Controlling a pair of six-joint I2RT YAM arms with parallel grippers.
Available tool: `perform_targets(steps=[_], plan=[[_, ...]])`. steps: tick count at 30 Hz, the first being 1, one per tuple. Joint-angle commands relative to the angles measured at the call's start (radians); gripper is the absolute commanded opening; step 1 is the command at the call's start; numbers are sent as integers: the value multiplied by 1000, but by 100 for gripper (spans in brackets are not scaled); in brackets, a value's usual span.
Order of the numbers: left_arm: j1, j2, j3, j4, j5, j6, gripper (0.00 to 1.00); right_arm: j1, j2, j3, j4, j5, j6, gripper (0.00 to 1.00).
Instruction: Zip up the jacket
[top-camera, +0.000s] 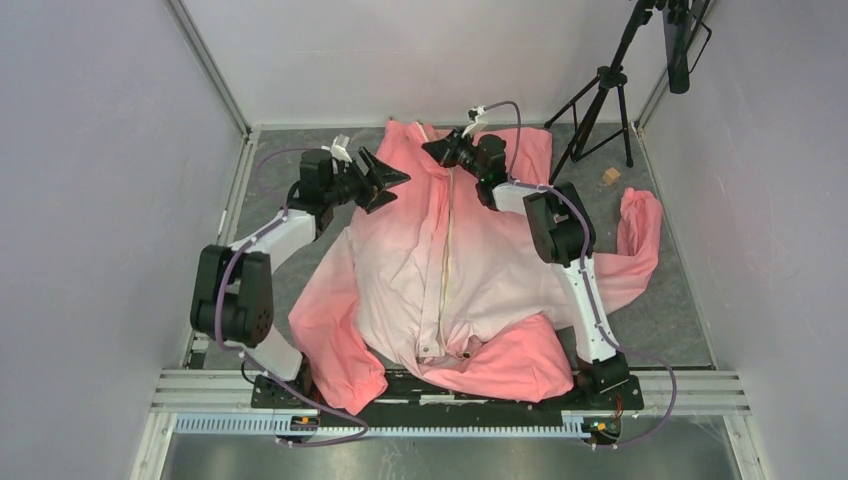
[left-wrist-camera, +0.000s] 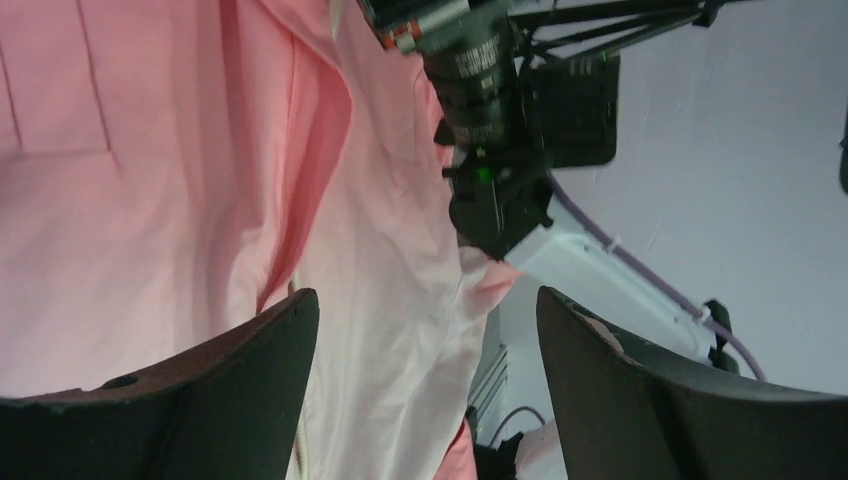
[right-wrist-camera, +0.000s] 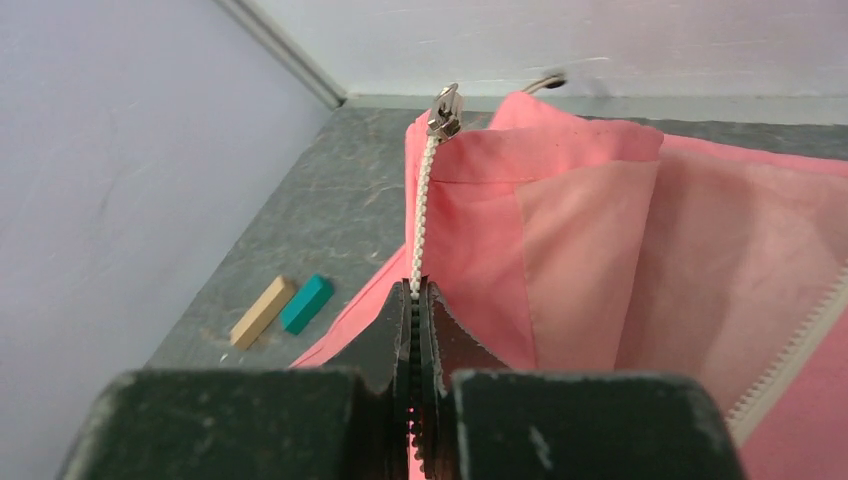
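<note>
The pink jacket (top-camera: 400, 270) lies spread on the table, hem at the far end, its cream zipper strip (top-camera: 447, 250) running down the middle. My right gripper (top-camera: 441, 150) is at the hem. The right wrist view shows it (right-wrist-camera: 415, 290) shut on the zipper strip (right-wrist-camera: 420, 210), just below the metal slider (right-wrist-camera: 444, 112) at the hem. My left gripper (top-camera: 390, 183) hovers open over the jacket's left front panel. In the left wrist view it (left-wrist-camera: 428, 300) holds nothing, with pale fabric (left-wrist-camera: 380, 330) behind the gap.
A tan block (right-wrist-camera: 262, 311) and a teal block (right-wrist-camera: 305, 303) lie on the grey table left of the hem. A black tripod (top-camera: 605, 90) and a small wooden block (top-camera: 609, 177) stand at the back right. Walls close in on three sides.
</note>
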Motion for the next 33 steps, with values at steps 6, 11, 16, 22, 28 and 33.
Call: perform_targets(steps=[6, 11, 16, 22, 28, 33], plan=[[36, 300, 152, 476, 4, -267, 79, 4, -195, -197, 244, -145, 55, 0], [56, 431, 234, 612, 19, -307, 87, 5, -209, -241, 305, -156, 121, 0], [59, 512, 329, 623, 30, -296, 83, 11, -221, -269, 338, -149, 149, 0], [57, 578, 415, 632, 35, -296, 78, 24, -218, -270, 356, -129, 172, 0], [58, 599, 457, 586, 19, -274, 68, 33, -210, -246, 340, -116, 174, 0], [57, 617, 489, 589, 17, -288, 59, 37, -204, -237, 323, -102, 171, 0]])
